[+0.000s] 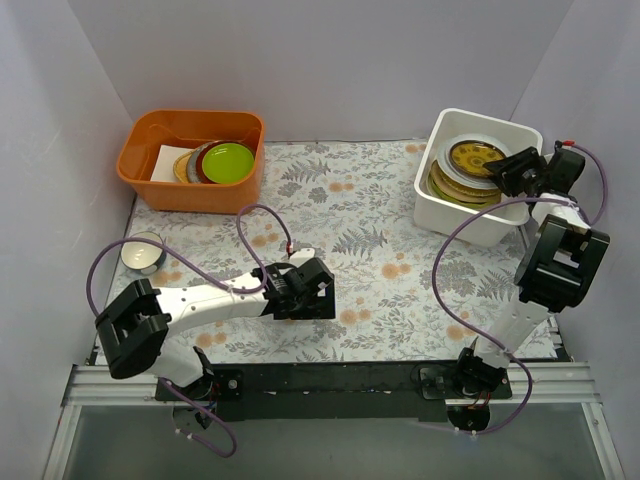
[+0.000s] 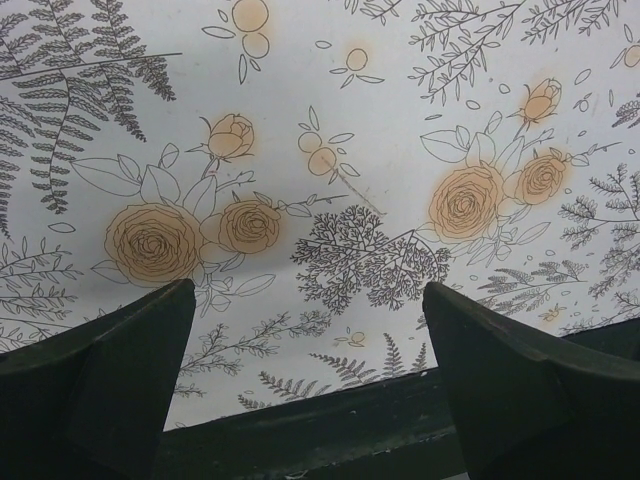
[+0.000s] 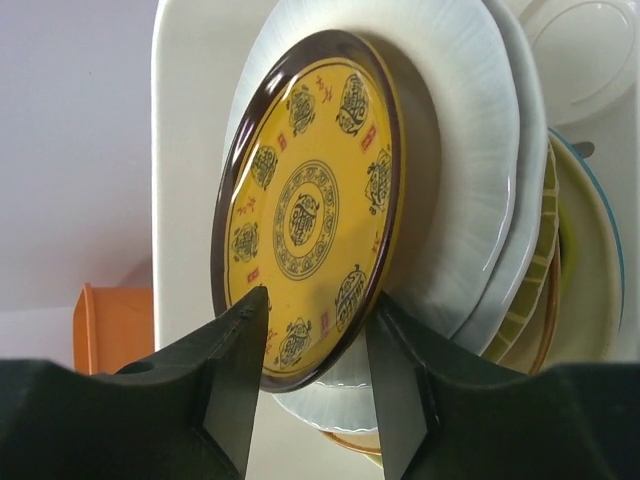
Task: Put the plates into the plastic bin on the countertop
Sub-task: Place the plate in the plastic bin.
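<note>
The amber patterned plate (image 3: pixel 305 210) lies face-up at the top of the pile inside the plastic bin (image 1: pixel 450 215), which stands at the far right of the countertop (image 1: pixel 370 200). The right gripper (image 3: pixel 318 300) hangs directly over the plate's near rim. Its two fingers are parted by a moderate gap, and the plate's dark border shows between them. Nothing is pinched between the fingers, though I cannot tell whether their tips touch the plate.

One ribbed white plate (image 3: pixel 460 180) sits under the amber plate, with a second white plate's edge just beneath it. Below these come a yellow woven-look rim (image 3: pixel 525 315) and a pale plate with a thin blue edge (image 3: pixel 590 280). That makes at least five plates in the bin; the lower layers are too hidden to count.

The left gripper (image 2: pixel 308 290) hovers over the bare printed countertop near its middle, spread wide and empty.

One orange tub (image 1: pixel 150 185) stands at the far left corner. It holds a small stack of plates topped by a plain lime-green plate (image 1: pixel 230 160), with something white and flat beside the stack. One small white bowl (image 1: pixel 143 254) with a dark rim sits alone on the countertop near the left edge.
</note>
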{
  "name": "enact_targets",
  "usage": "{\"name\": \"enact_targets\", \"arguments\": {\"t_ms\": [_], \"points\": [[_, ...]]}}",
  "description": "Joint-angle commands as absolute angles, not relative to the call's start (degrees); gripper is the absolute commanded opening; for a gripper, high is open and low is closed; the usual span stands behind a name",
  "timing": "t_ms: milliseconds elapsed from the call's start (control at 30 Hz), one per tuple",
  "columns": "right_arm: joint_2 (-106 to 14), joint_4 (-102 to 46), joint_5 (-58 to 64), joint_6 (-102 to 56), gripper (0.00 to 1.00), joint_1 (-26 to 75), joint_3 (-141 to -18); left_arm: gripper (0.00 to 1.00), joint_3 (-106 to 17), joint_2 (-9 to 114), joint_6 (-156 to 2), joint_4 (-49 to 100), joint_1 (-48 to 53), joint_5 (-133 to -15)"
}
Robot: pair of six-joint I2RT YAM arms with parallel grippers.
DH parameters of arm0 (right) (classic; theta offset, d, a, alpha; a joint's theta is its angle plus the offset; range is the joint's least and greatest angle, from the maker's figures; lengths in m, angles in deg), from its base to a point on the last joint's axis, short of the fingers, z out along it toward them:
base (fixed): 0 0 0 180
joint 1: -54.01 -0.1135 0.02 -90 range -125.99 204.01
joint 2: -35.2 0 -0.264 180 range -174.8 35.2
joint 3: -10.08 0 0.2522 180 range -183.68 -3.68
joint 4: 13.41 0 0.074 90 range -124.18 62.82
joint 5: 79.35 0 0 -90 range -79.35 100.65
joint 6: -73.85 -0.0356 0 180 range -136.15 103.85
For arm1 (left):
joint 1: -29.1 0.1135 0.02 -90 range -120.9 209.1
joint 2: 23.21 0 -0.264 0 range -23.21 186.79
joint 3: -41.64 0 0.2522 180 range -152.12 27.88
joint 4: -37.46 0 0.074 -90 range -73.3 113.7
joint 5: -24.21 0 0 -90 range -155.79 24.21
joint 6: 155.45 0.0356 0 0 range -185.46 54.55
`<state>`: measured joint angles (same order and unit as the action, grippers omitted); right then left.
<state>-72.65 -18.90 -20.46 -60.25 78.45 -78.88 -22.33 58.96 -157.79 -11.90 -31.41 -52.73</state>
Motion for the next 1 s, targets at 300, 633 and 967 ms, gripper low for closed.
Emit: {"name": "enact_targets", "arguments": {"t_ms": [300, 633, 967], "points": [[-63.1, -20.7, -20.0, -59.7, 0.68, 77.4, -67.1, 0.98, -23.1, 54.0, -157.4, -12.3, -31.6, -50.7], [-54.3, -20.1, -20.9, -59.0, 0.82, 74.1, -59.8, 0.98, -26.5, 52.7, -156.2, -14.4, -31.6, -50.0], [-42.2, -24.1, -20.9, -55.0, 0.9, 69.7, -55.2, 0.98, -30.7, 49.9, -154.3, -18.5, -31.5, -47.9]]}}
